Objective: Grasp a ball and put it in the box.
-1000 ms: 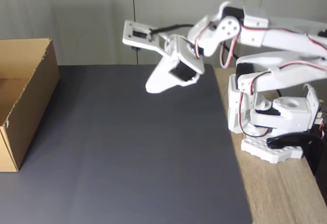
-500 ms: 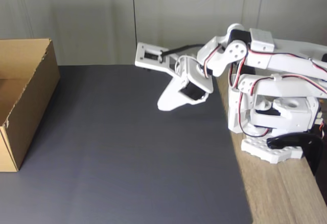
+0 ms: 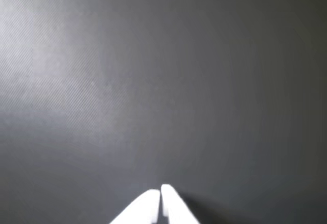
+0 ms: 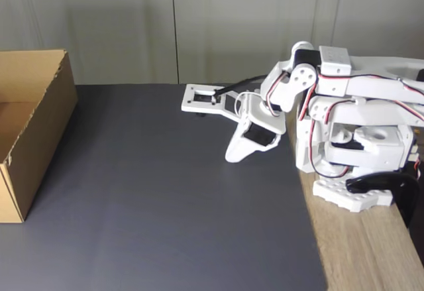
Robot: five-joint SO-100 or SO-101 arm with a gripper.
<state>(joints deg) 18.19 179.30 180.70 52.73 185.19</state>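
**Folded arm, fingers together over the dark mat**

Looking through the wrist view first, we see the gripper [image 3: 160, 193] coming in from the bottom edge, its two white fingertips [image 3: 148, 203] pressed side by side with barely a seam between them and nothing caught there. Under them lies the dark grey mat [image 3: 153, 81], finely textured, with a pale sheen of light on its left part.

Turning to the fixed view, we find the white arm [image 4: 344, 85] folded low over its base [image 4: 358, 165], which stands on the wooden table [image 4: 371, 251] at the right. The gripper [image 4: 233, 156] points down and to the left, its tip close above the mat's right edge (whether it touches the mat [image 4: 165, 191] we cannot tell). Here too the fingers look closed and hold nothing. A flat white bracket [image 4: 202, 99] sticks out to the left from the wrist, with a black cable running to it.

The box [image 4: 40, 112], brown cardboard and open at the top, sits at the far left of the mat, well apart from the gripper. We can see part of its inside, pale and shadowed, but we cannot make out the ball in it.
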